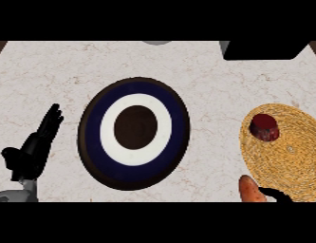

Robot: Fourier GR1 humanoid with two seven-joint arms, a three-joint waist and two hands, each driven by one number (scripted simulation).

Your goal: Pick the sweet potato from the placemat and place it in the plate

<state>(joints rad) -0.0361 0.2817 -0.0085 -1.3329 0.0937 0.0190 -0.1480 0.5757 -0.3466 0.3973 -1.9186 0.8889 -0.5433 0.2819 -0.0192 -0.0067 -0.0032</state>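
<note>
Counter (55,71): pale marble, no writing on it. A dark box (265,50) sits at its far edge toward the right corner, with no label showing.

Plate (134,134): dark blue rim, white ring, brown centre, about mid-counter. No maker's mark or lettering.

Placemat (297,156): woven straw, round, toward the counter's right edge, well apart from the plate. No tag.

Left hand (35,144): near the counter's left edge, fingers straight and together, holding nothing, at rest.

Dark red lump (264,127): on the placemat's far-left part. Cannot tell what it is.

Sweet potato (250,190): taking it to be the orange, tapered piece at the placemat's near-left rim, cut off by the view's lower edge.

Right hand (269,191): only a black sliver shows, just beside the orange piece. Cannot tell whether it has hold of it or how it is set.

Risks, as I judge them:
- With two candidates on or at the mat, the wrong one could end up carried to the plate.
- The tapered shape may roll or slip sideways if caught off-centre.
- The carry leftward crosses bare counter; letting go early would leave it short of the plate's rim.
</note>
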